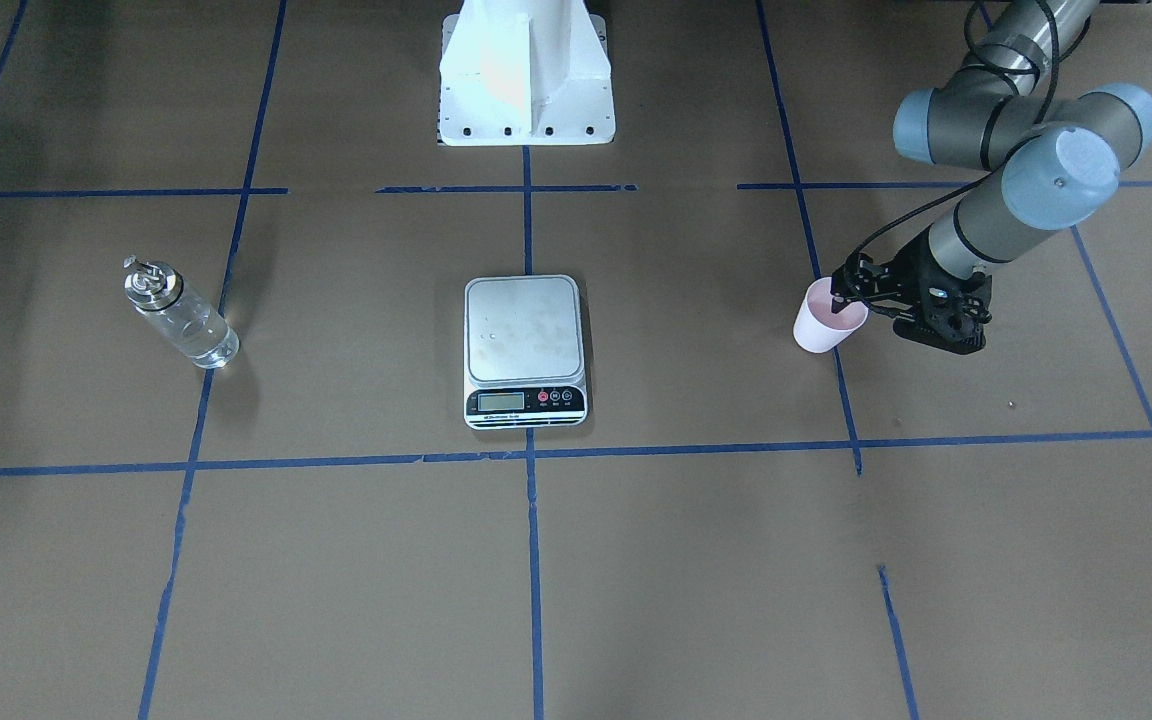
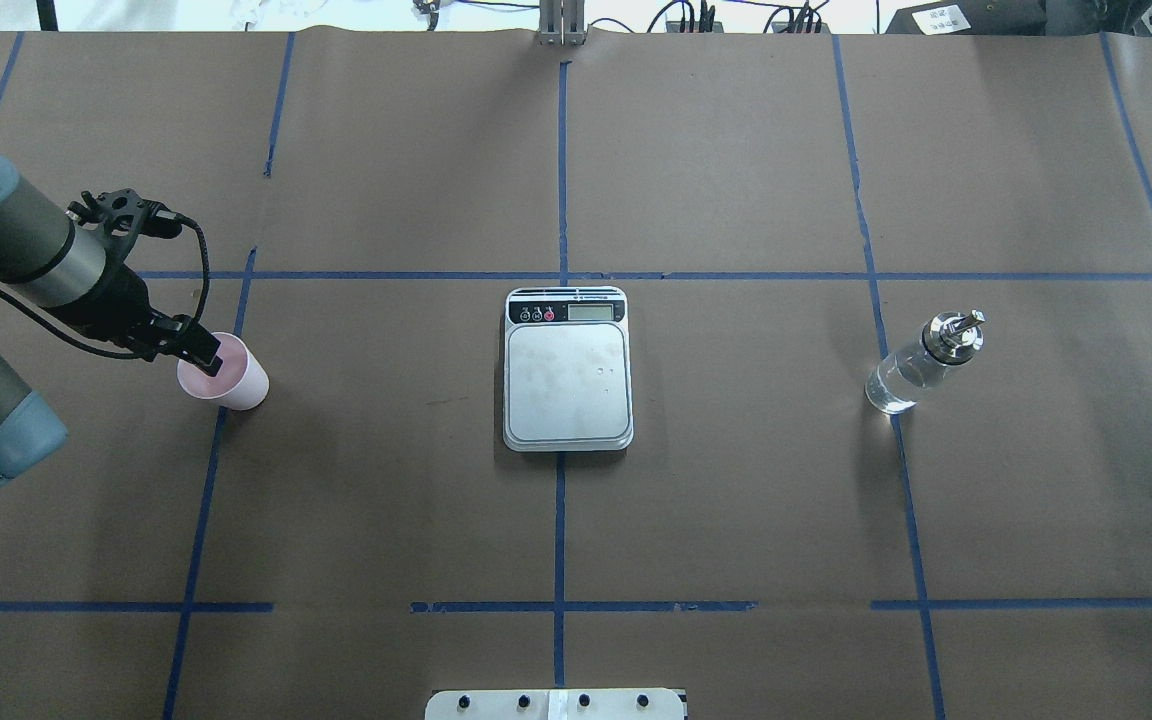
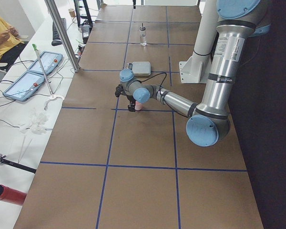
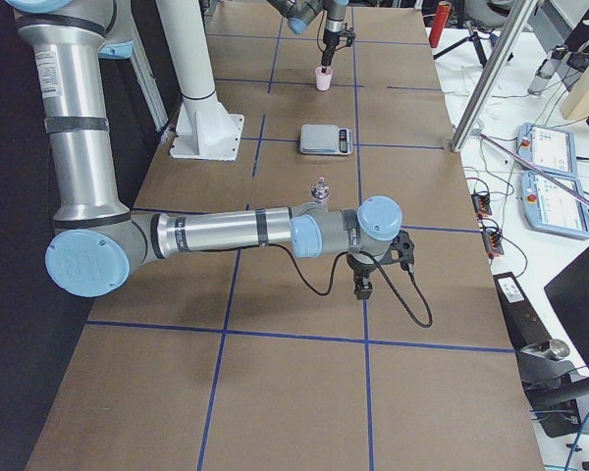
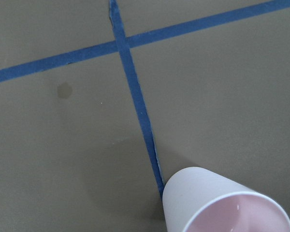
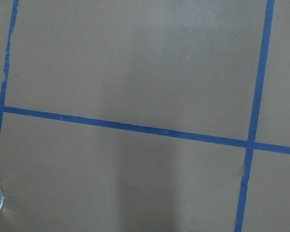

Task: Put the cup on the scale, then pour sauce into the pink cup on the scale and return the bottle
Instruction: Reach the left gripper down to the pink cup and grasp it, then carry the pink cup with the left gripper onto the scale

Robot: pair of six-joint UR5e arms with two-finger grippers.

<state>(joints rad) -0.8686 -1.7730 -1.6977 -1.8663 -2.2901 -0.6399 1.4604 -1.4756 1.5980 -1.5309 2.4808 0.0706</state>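
The pale pink cup (image 1: 821, 330) stands upright on the brown table by a blue tape line, far from the scale (image 1: 523, 330); it also shows in the overhead view (image 2: 241, 385) and the left wrist view (image 5: 208, 193). My left gripper (image 1: 844, 300) is open at the cup's rim, one finger over the mouth and the other outside. The scale's (image 2: 567, 375) platform is bare. The glass bottle (image 2: 921, 365) with clear sauce and a silver spout stands at the other side. My right gripper (image 4: 363, 287) hangs near the bottle (image 4: 320, 191); I cannot tell its state.
The white robot base (image 1: 526, 80) is behind the scale. Blue tape lines grid the table. A metal post (image 3: 62, 33) and tablets (image 3: 31, 76) stand on the operators' side, where a person in yellow (image 3: 2, 33) sits.
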